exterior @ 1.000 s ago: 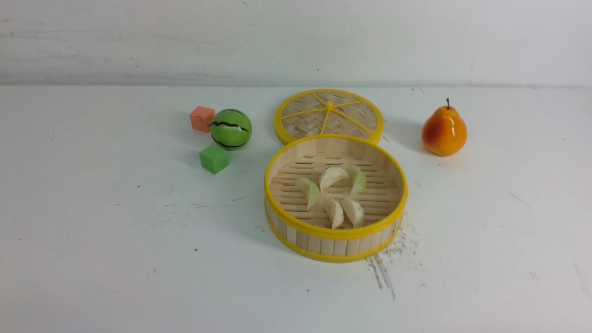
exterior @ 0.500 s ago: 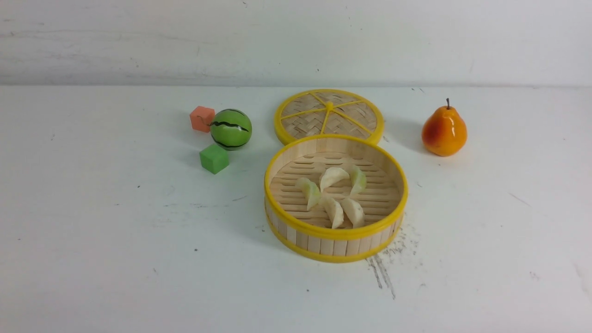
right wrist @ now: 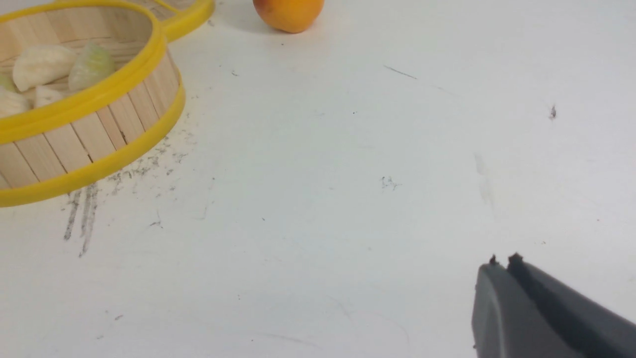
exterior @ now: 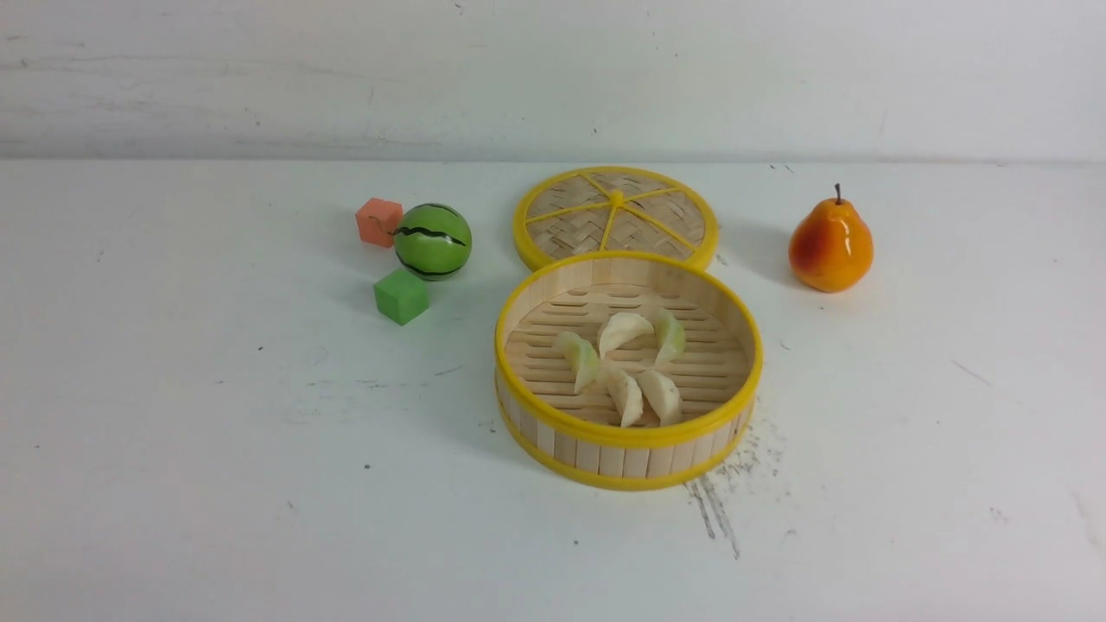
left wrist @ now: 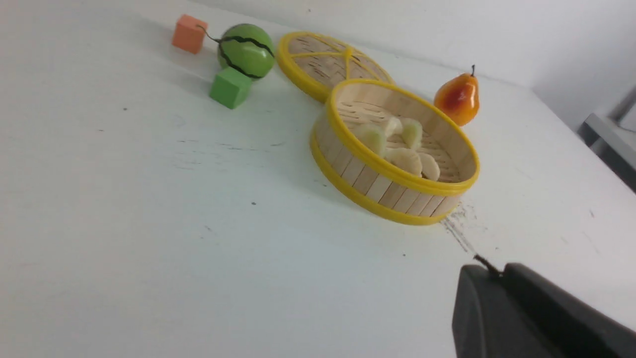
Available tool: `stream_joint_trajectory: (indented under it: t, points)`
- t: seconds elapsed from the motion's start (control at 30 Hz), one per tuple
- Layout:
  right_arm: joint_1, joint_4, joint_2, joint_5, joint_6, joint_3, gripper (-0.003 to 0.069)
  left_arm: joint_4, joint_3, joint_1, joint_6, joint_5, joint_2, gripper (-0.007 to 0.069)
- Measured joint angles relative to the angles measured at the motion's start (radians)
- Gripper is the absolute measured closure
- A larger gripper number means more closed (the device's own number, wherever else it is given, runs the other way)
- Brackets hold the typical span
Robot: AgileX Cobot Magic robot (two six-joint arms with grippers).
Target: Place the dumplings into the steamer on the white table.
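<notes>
A: Backdrop?
B: Plain white wall [exterior: 553,78] behind the work surface, faint horizontal grey smudges and a few dark specks on it. It meets the surface along a straight seam across the front view.
A: Anything else in the room?
B: In the left wrist view, a grey ledge or piece of furniture [left wrist: 608,136] shows beyond the far corner; too little visible to identify.
A: Light?
B: Even and diffuse, soft shadows only. No window or lamp in view.
</notes>
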Motion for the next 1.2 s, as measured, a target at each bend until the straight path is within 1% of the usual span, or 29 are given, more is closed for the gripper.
stream_joint_trajectory:
  t: [0.07,0.13,0.17,0.27,0.33,0.4,0.47,0.53,0.57,0.6,0.63,0.67,0.7,0.77,0.9,1.2]
  points:
    - [0.000,0.000,0.000,0.000,0.000,0.000,0.0651,-0.002,0.040,0.029,0.000,-0.087,0.000,0.0587]
    - [0.000,0.000,0.000,0.001,0.000,0.000,0.0649,-0.007,0.088,0.080,0.000,-0.201,0.000,0.0594]
    - [0.000,0.001,0.000,0.001,0.000,0.000,0.0648,-0.009,0.129,0.132,0.000,-0.293,0.001,0.0604]
    - [0.000,0.001,0.000,0.001,0.000,0.000,0.0644,-0.042,0.218,0.248,0.000,-0.449,0.002,0.0636]
    - [0.000,0.001,0.000,0.001,0.000,0.000,0.0641,-0.081,0.281,0.332,0.000,-0.522,0.002,0.0638]
    - [0.000,0.001,0.000,0.001,0.000,0.000,0.0638,-0.103,0.325,0.391,0.000,-0.551,0.002,0.0638]
    - [0.000,0.001,0.000,0.001,0.000,0.000,0.0637,-0.120,0.374,0.457,0.013,-0.562,0.002,0.0638]
    - [0.000,0.001,0.000,0.001,0.000,0.000,0.0636,-0.125,0.403,0.494,0.053,-0.562,0.002,0.0638]
    - [0.000,0.001,0.000,0.001,0.000,0.000,0.0634,-0.126,0.419,0.512,0.119,-0.561,0.002,0.0638]
    - [0.000,0.001,0.000,0.001,0.000,0.000,0.0634,-0.126,0.422,0.516,0.139,-0.560,0.003,0.0638]
    - [0.000,0.001,0.000,0.001,0.000,0.000,0.0631,-0.129,0.428,0.524,0.189,-0.556,0.003,0.0638]
    - [0.000,0.001,0.000,0.001,0.000,0.000,0.0630,-0.130,0.430,0.525,0.198,-0.554,0.003,0.0638]
    - [0.000,0.001,0.000,0.001,0.000,0.000,0.0628,-0.133,0.433,0.531,0.258,-0.534,0.003,0.0638]
    - [0.000,0.001,0.000,0.001,0.000,0.000,0.0627,-0.137,0.434,0.534,0.307,-0.495,0.003,0.0638]
    - [0.000,0.001,0.000,0.001,0.000,0.000,0.0627,-0.139,0.444,0.535,0.330,-0.404,0.003,0.0638]
    - [0.000,0.001,0.000,0.002,0.000,0.000,0.0624,-0.110,0.465,0.535,0.322,-0.362,0.003,0.0638]
